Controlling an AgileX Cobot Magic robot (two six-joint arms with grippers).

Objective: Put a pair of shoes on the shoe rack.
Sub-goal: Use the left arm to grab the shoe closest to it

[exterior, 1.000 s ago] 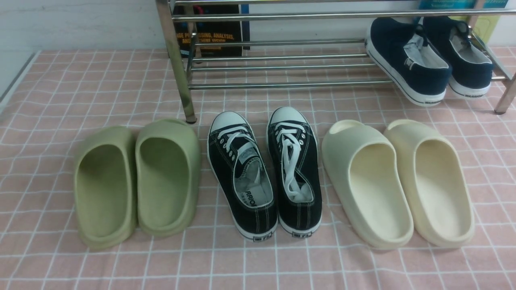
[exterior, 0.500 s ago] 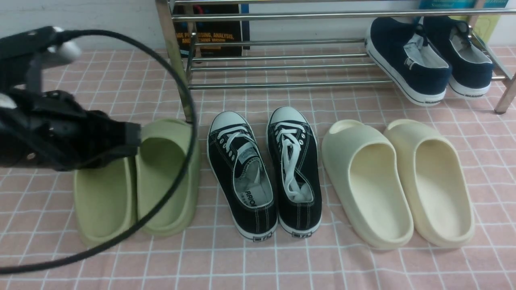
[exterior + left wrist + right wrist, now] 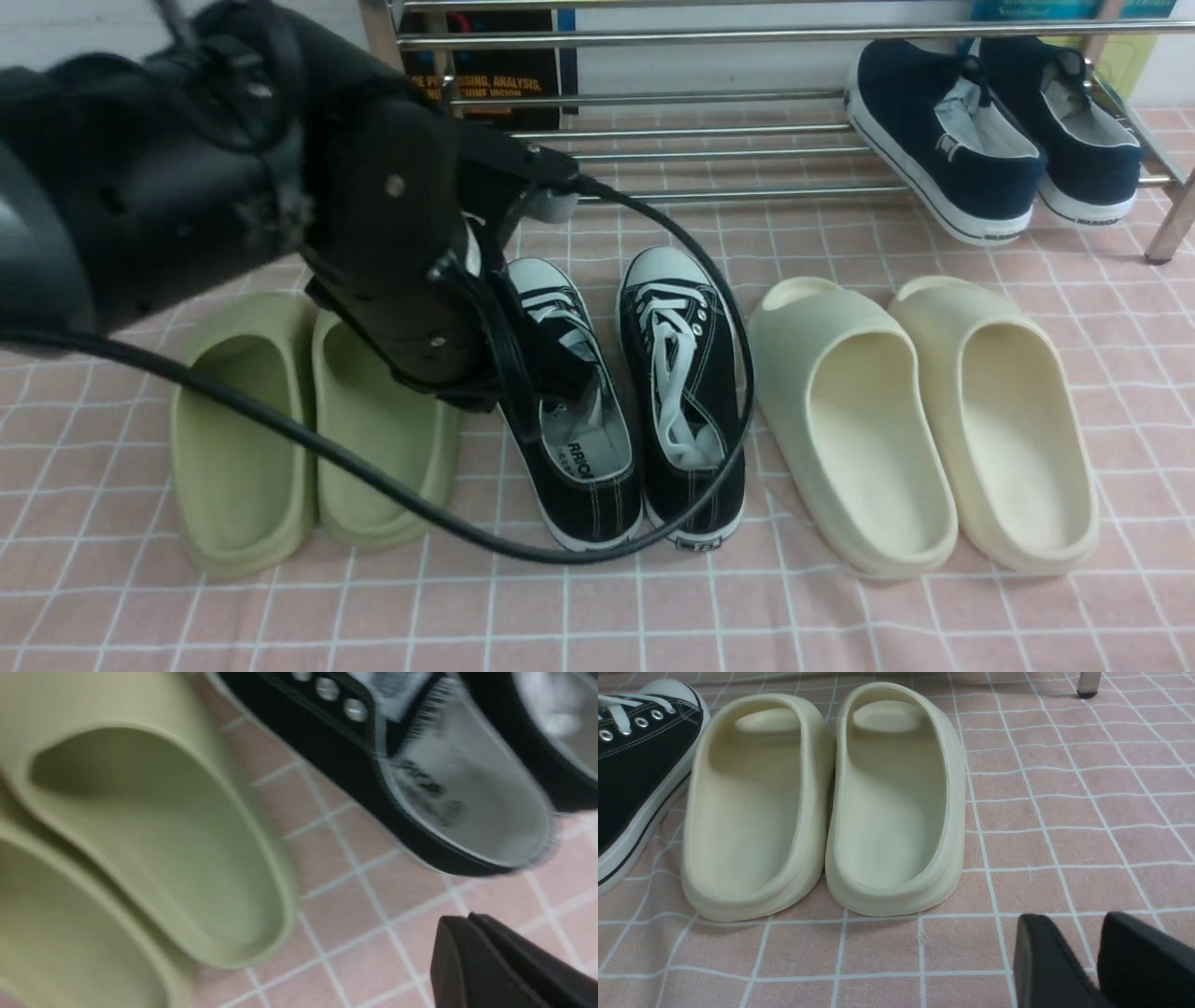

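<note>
- The reaching step is judged to be in hand: nothing has been grasped, and both black canvas sneakers [image 3: 686, 392] stand on the pink checked cloth [image 3: 840, 616], between the green slides [image 3: 373, 429] and the cream slides [image 3: 859, 420], just in front of the chrome shoe rack [image 3: 709, 194].
- The left gripper [image 3: 467, 933] is seen pinched together on nothing, low over the cloth beside the left-hand sneaker [image 3: 579, 457].
- The right gripper [image 3: 1087, 933] is seen with a gap between its fingers, holding nothing, near the heels of the cream slides.
- The left claw would need to be parted before a sneaker's collar or side wall can be pinched. The right arm would have to be brought past the cream slides to the other sneaker.
- The sneakers are set upright on their soles, side by side. The white toe caps are turned toward the rack and the heels toward the robot.
- Their long axes run front to back, nearly parallel, with the toes leaning slightly leftward.
- Bare bars beside the navy slip-ons [image 3: 943, 140] are judged to offer room.
</note>
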